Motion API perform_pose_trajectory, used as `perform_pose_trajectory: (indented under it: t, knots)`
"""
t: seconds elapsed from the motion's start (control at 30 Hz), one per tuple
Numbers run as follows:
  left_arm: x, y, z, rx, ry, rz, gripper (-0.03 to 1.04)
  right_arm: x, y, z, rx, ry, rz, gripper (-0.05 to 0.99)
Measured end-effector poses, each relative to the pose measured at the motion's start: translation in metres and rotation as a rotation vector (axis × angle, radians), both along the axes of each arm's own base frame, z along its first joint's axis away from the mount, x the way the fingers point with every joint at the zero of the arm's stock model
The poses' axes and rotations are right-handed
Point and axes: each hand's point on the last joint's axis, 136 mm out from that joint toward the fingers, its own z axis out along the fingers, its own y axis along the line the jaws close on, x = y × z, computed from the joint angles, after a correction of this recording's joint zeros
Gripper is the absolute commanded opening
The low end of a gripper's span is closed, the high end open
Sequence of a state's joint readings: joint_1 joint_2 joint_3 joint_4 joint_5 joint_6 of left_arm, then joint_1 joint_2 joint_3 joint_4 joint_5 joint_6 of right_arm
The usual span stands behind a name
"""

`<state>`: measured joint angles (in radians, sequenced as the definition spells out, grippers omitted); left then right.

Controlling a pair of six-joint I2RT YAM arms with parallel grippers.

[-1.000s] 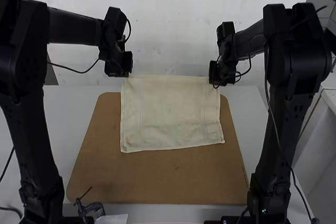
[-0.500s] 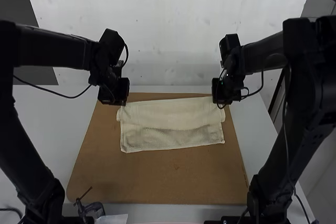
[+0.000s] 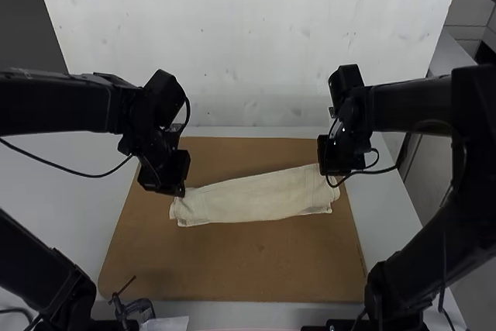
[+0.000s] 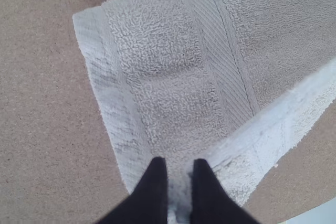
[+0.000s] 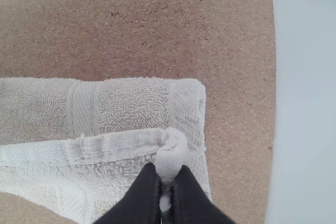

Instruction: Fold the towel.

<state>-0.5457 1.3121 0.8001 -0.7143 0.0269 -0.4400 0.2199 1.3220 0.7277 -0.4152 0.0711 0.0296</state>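
The cream towel (image 3: 256,198) lies as a narrow folded band, its upper layer brought back over the lower one. At its left end, my left gripper (image 3: 180,190) is low over the cloth. My right gripper (image 3: 333,179) holds a corner at the other end. Close up in the left wrist view, white edge cloth of the towel (image 4: 152,56) is pinched in my left gripper (image 4: 179,190), above the lower layer. In the right wrist view, my right gripper (image 5: 167,190) is shut on a bunched corner of the towel (image 5: 131,100).
Beneath the towel is a brown board (image 3: 232,265) on a white table (image 3: 77,160). A small black clamp (image 3: 136,308) is fixed at the board's near left corner. A white wall (image 3: 256,44) rises behind the table.
Both grippers have come down and back toward the arm bases, carrying the towel's far edge over the near part. The spread towel has become a narrow folded band.
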Motion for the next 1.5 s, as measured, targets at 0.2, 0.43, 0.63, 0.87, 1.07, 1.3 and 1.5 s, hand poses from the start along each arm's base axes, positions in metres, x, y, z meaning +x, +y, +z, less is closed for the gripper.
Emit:
perform_pose_trajectory:
  t: [0.2,0.43,0.63,0.87,1.07,1.3,1.5]
  knots:
    - [-0.006,0.003,-0.001,-0.002,0.007,0.01,0.02,-0.002,0.0,-0.004,0.002,-0.014,0.001,0.01]
    - [0.009,0.013,-0.031,0.028,0.071,0.07,0.02,0.009,-0.003,-0.024,0.003,0.008,-0.011,0.01]
    - [-0.002,0.014,-0.027,0.026,0.115,0.059,0.02,0.009,-0.003,-0.03,0.011,0.027,-0.002,0.01]
    - [-0.026,-0.001,0.004,-0.036,0.121,0.003,0.02,0.01,-0.009,-0.03,0.009,0.026,-0.016,0.01]
    - [-0.038,-0.004,0.003,-0.058,0.177,0.0,0.02,0.015,-0.007,-0.027,0.018,0.005,-0.012,0.01]
    - [-0.024,-0.008,-0.009,-0.053,0.183,0.014,0.02,0.024,-0.008,-0.031,0.012,-0.019,-0.017,0.01]
    - [0.01,0.0,-0.036,-0.029,0.217,0.085,0.02,0.033,-0.008,-0.046,-0.001,0.012,-0.022,0.01]
